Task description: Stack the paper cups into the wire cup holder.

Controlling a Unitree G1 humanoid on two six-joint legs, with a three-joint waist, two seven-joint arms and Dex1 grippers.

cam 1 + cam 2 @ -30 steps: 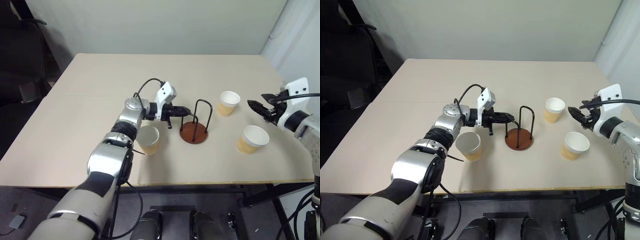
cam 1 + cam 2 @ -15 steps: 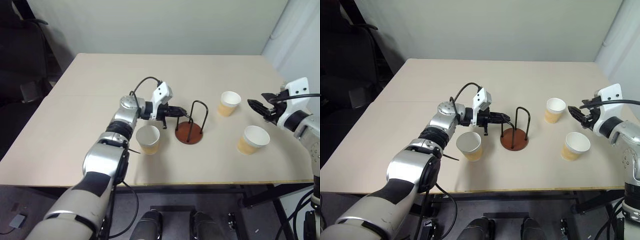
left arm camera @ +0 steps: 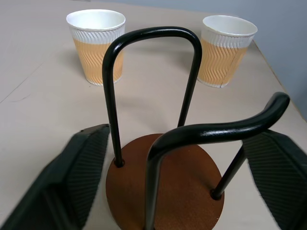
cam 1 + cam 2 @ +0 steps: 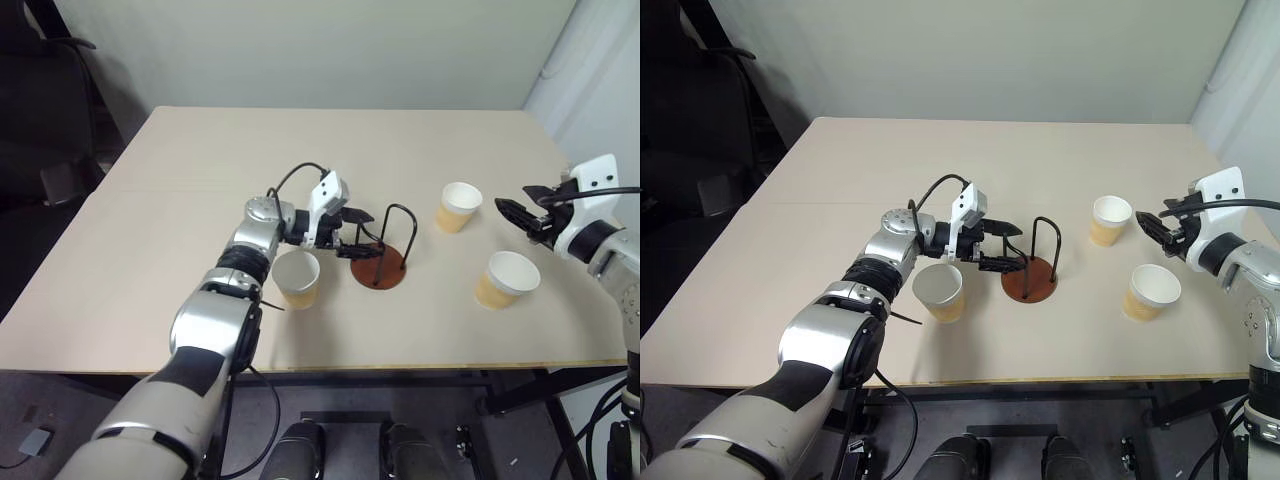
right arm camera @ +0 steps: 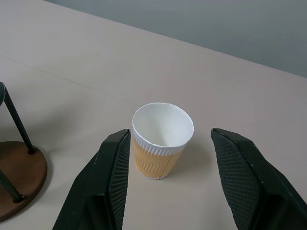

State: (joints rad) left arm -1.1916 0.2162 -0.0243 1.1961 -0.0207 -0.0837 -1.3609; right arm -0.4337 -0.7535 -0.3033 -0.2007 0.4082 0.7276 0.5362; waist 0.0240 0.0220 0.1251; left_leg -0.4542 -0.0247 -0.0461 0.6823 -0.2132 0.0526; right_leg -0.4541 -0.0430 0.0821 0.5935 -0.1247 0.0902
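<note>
Wire cup holder [image 4: 385, 252] sits between the left gripper's [image 4: 358, 235] wide-open jaws, apparently just positioned; right gripper [image 4: 512, 214] open toward a paper cup [image 4: 458, 206]

The left arm reaches forward over the middle with its wrist bent toward the robot's right, the left tool [image 4: 357, 232] level with fingers spread wide, while the right arm is raised at the right side, the right tool [image 4: 512, 214] parted too.
</note>
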